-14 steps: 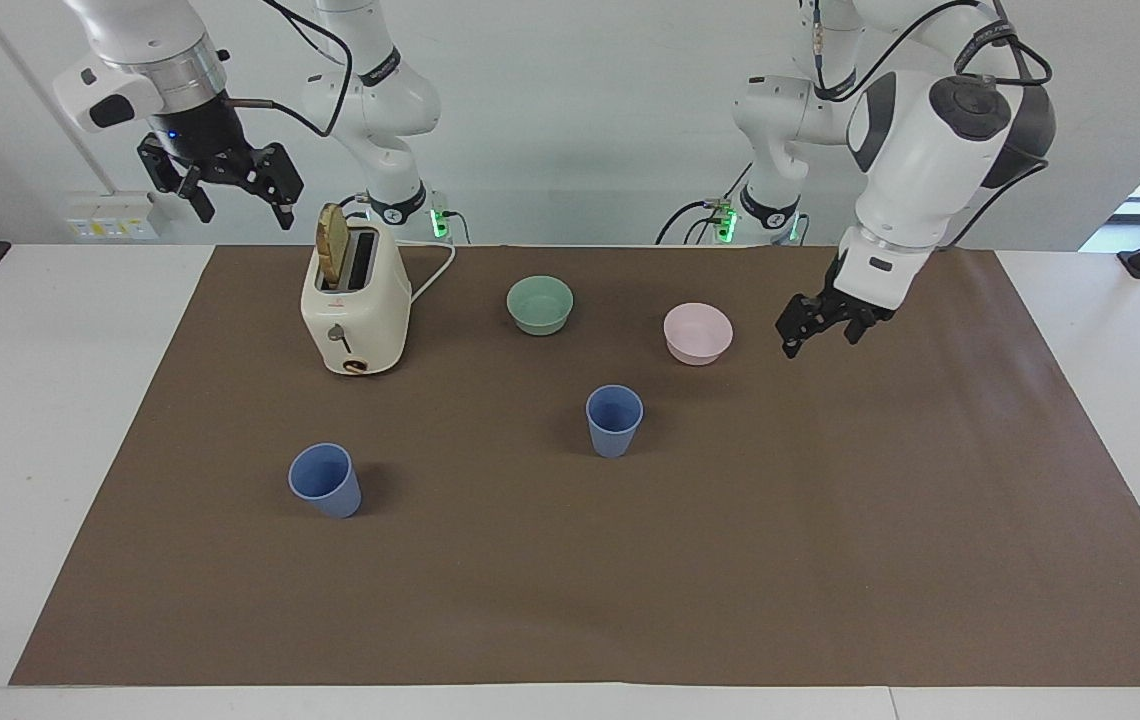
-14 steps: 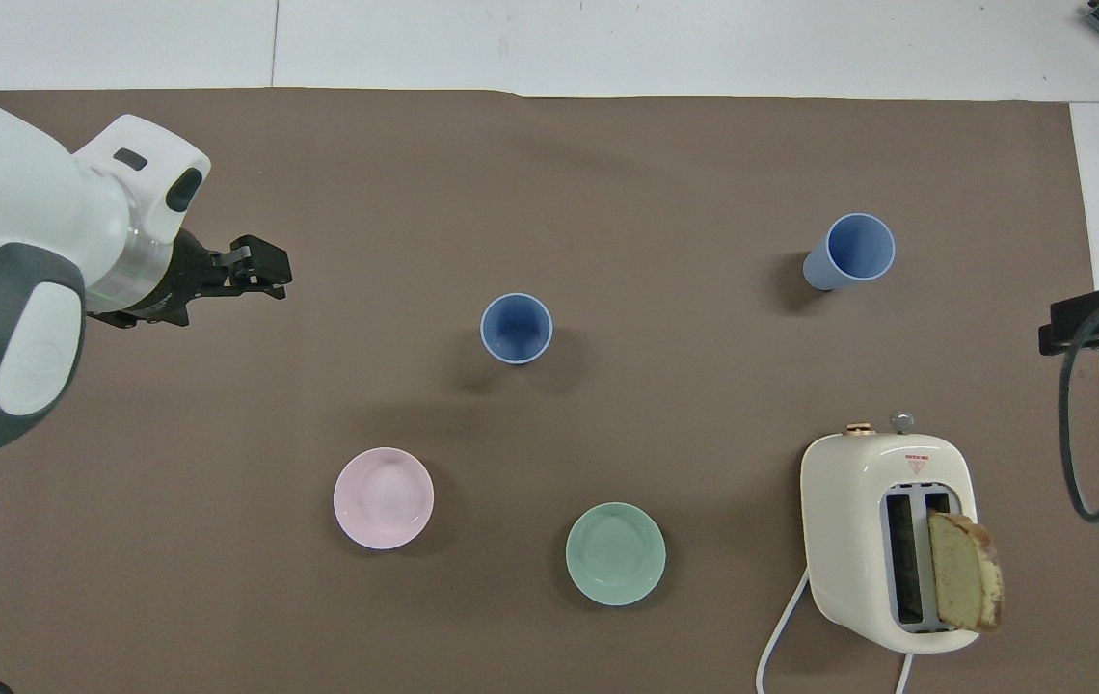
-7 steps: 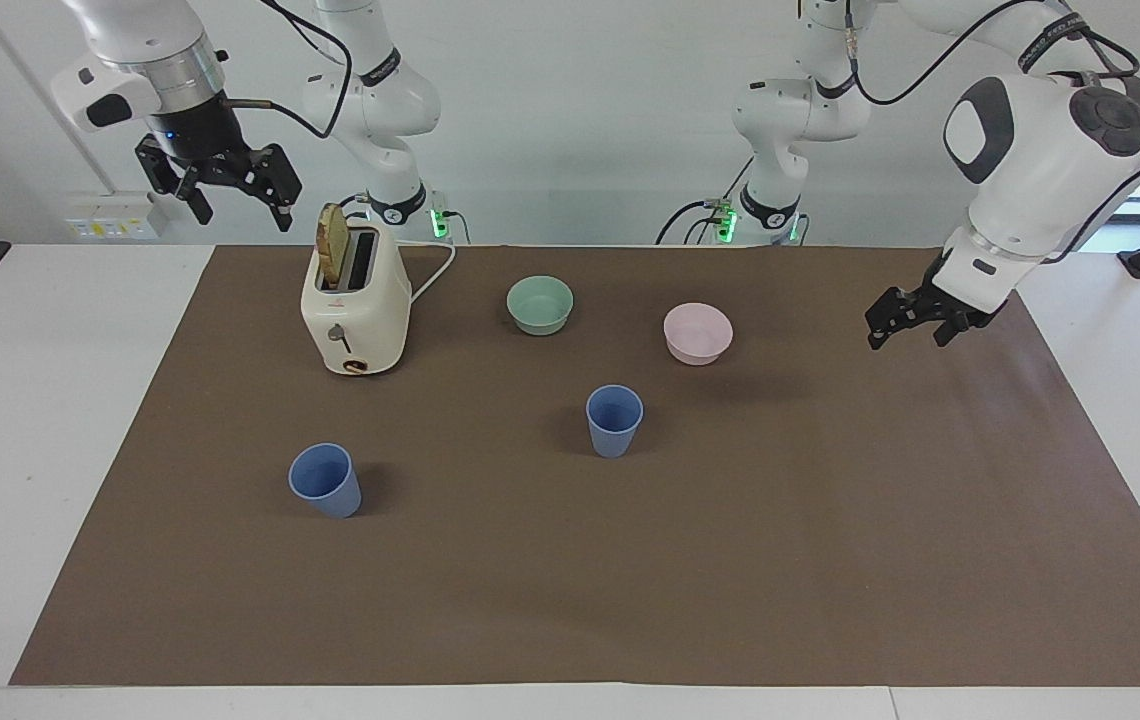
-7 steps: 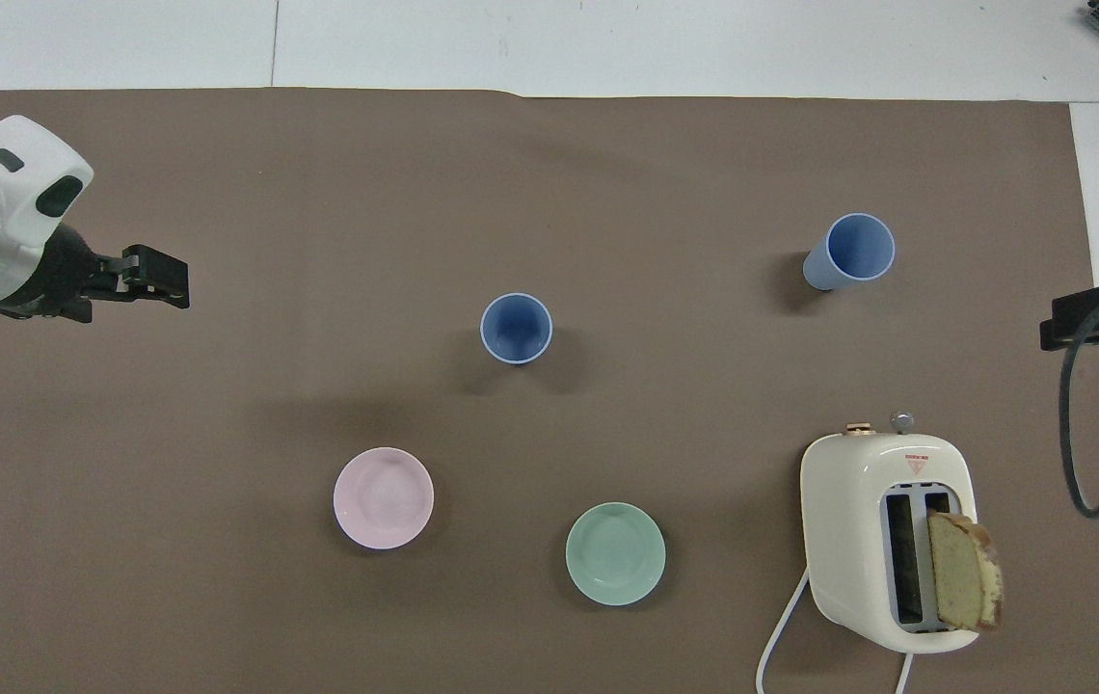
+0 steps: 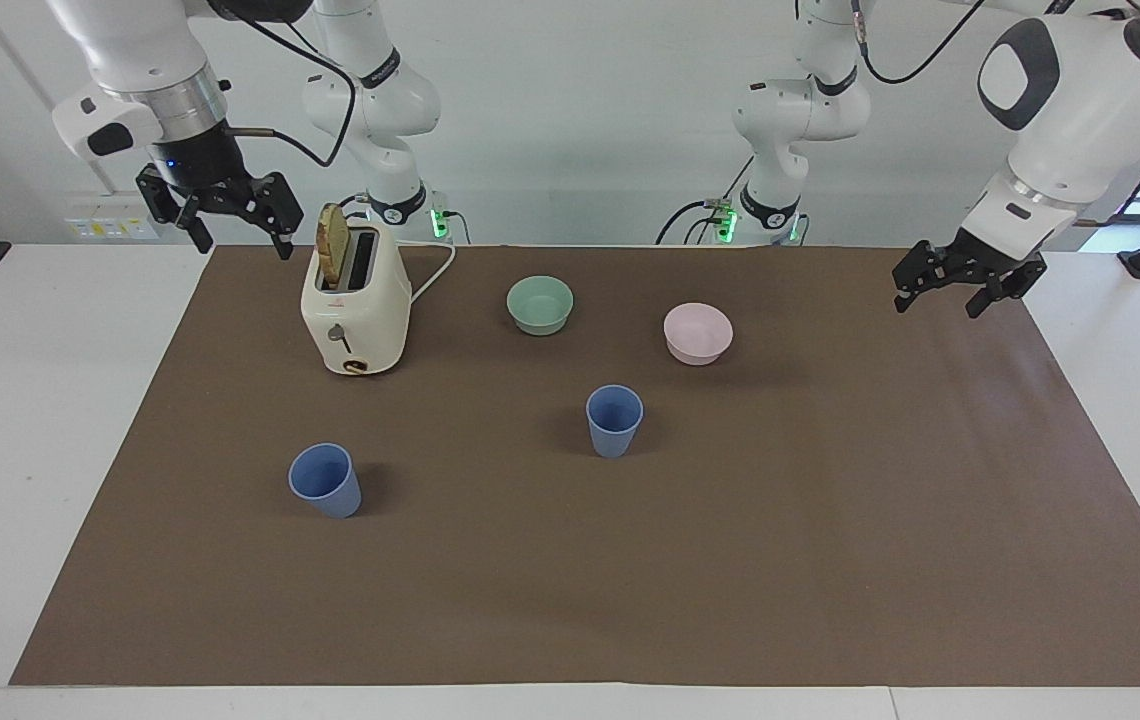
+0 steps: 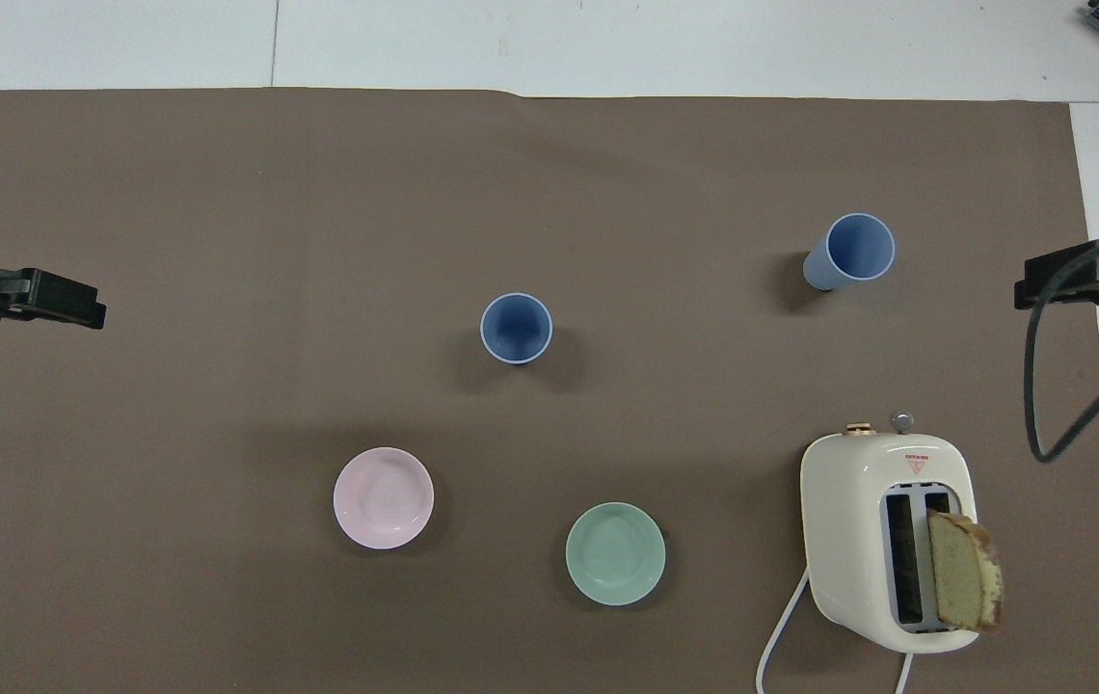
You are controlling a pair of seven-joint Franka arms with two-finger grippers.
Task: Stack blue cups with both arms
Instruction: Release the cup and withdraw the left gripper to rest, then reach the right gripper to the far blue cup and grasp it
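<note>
Both arms are up in the air with wrists pointing down, left gripper (image 5: 960, 284) over the mat's edge and right gripper (image 5: 229, 215) beside the toaster (image 5: 356, 310), fingers spread and seemingly empty, while the 2 blue cups (image 5: 615, 421) (image 5: 325, 480) stand apart on the mat (image 5: 730, 560).

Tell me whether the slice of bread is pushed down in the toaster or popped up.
Popped up: the bread slice stands well above the toaster, in one slot.
</note>
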